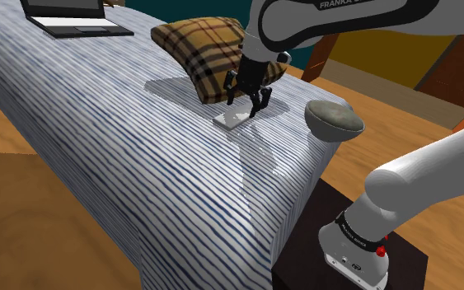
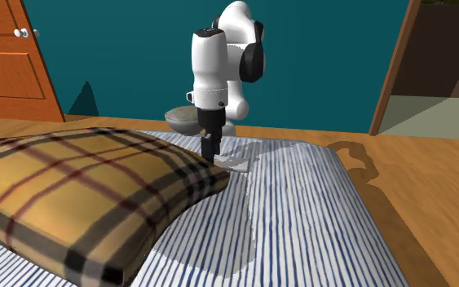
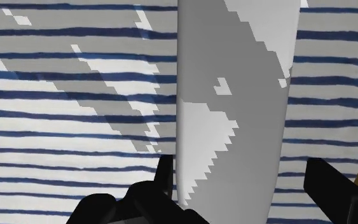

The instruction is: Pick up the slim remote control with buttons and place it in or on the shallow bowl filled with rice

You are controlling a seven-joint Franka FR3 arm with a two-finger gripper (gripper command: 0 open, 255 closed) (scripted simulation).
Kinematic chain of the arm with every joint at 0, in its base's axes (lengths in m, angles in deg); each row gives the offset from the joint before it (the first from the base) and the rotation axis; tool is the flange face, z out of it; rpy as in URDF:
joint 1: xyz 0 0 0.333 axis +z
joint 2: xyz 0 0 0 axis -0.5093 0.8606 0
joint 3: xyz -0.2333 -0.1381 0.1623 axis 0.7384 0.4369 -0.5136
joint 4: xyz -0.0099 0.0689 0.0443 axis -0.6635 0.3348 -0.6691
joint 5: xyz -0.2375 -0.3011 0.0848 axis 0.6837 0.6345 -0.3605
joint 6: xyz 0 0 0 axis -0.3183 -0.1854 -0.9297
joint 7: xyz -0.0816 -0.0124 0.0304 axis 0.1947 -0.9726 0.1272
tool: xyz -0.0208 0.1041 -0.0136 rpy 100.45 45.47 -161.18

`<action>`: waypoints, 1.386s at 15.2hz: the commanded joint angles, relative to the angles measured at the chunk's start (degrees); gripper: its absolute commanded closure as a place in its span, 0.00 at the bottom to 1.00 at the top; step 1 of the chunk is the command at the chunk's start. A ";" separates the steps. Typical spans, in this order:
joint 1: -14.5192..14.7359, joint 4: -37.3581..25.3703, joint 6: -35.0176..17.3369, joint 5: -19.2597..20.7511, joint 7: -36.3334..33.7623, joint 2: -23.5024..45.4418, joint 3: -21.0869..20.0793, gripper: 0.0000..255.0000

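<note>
Striped bed cover [image 1: 139,148] carries your whole workspace. Plaid pillow [image 1: 201,49] lies just behind the gripper [image 1: 249,97]. Grey bowl [image 1: 334,119] sits at the cover's corner nearest the stand, toward the shoulder view's right of the tool. Pale flat remote [image 3: 234,127] lies on the cover directly beneath you, its long axis crossing the finger line, so you straddle its narrow width. Fingers [image 3: 165,178] stand apart, clasping nothing; likely you lower slightly, then close.

Striped bed [image 1: 139,148] bears a plaid pillow [image 1: 205,49], laptop [image 1: 73,21], pale flat remote [image 1: 236,121] and, seemingly, a bowl [image 1: 334,119].
</note>
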 commanded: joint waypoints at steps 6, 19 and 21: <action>-0.19 0.70 0.40 0.08 -0.35 0.77 -0.05 1.00; -0.39 -5.13 8.34 -0.11 0.30 -1.45 1.50 1.00; -0.45 -6.51 9.90 -0.04 0.30 -1.62 1.73 1.00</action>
